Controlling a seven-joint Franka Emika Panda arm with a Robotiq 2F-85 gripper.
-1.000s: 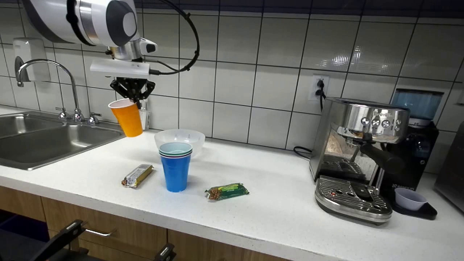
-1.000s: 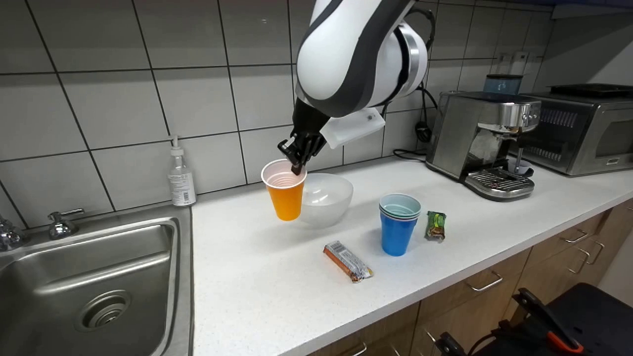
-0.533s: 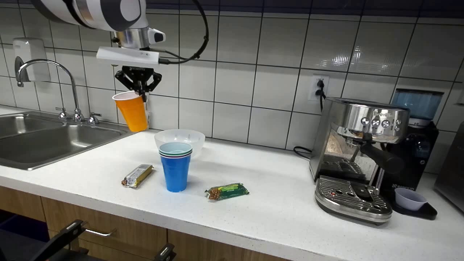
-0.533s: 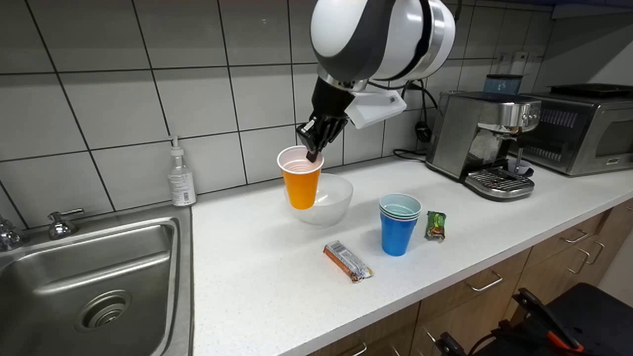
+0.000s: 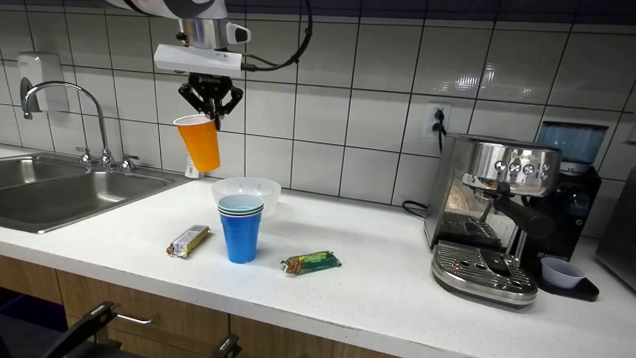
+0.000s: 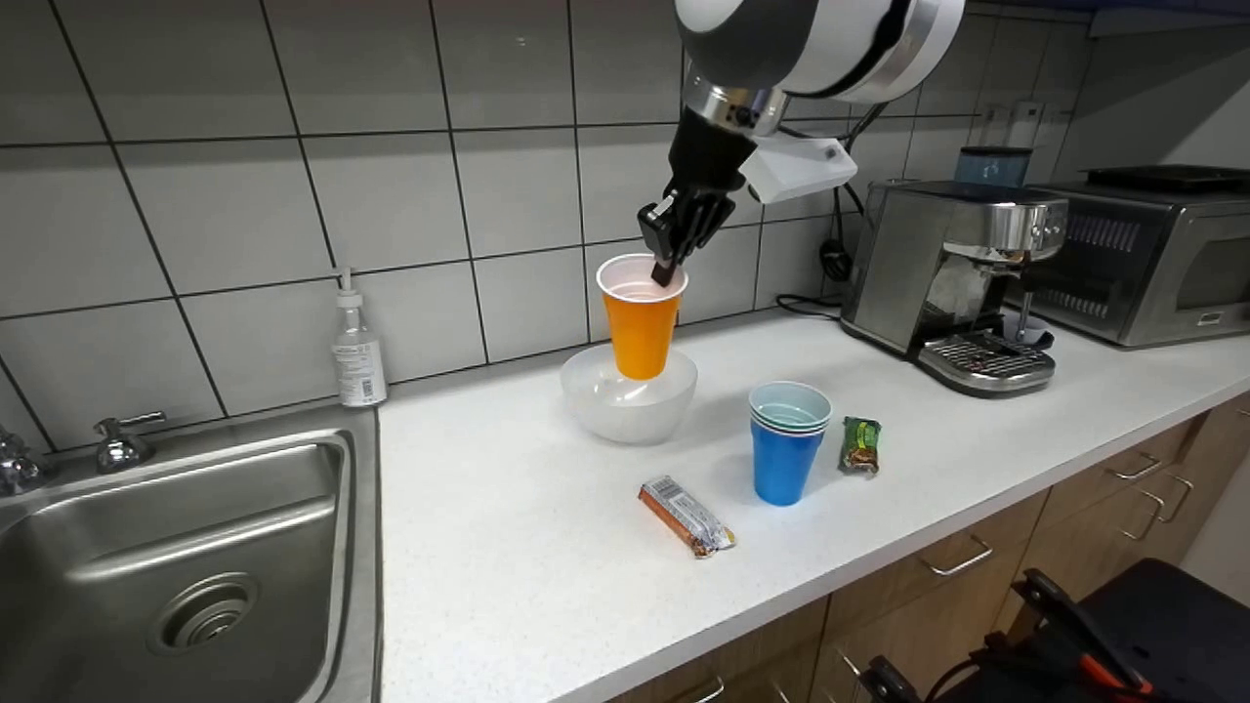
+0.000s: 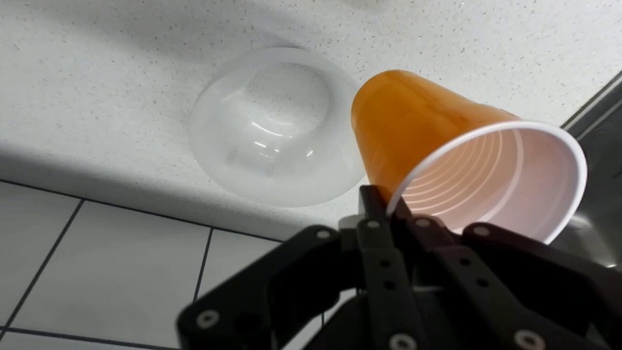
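Note:
My gripper (image 5: 217, 122) is shut on the rim of an orange cup (image 5: 201, 146) with a white inside. One finger is inside the cup and one outside, as the wrist view shows at the fingertips (image 7: 388, 206). The cup (image 7: 413, 112) is held in the air, slightly tilted, its mouth up. A translucent bowl (image 6: 625, 415) stands on the counter below and behind it; it also shows in the wrist view (image 7: 272, 165). A stack of cups, the outer one blue (image 5: 241, 236), stands in front of the bowl. The bottom inside the orange cup is hidden.
A silver-wrapped bar (image 6: 687, 516) and a green-wrapped bar (image 5: 311, 262) lie on either side of the blue stack. A sink (image 6: 363, 547) with a pump bottle (image 6: 358, 356) is at one end. A coffee machine (image 5: 502, 164) and a microwave (image 6: 1143, 254) stand at the other end.
My gripper has risen and moved with the orange cup, away from the sink, towards the bowl and coffee machine side. The cup stays held. Nothing on the counter has moved.

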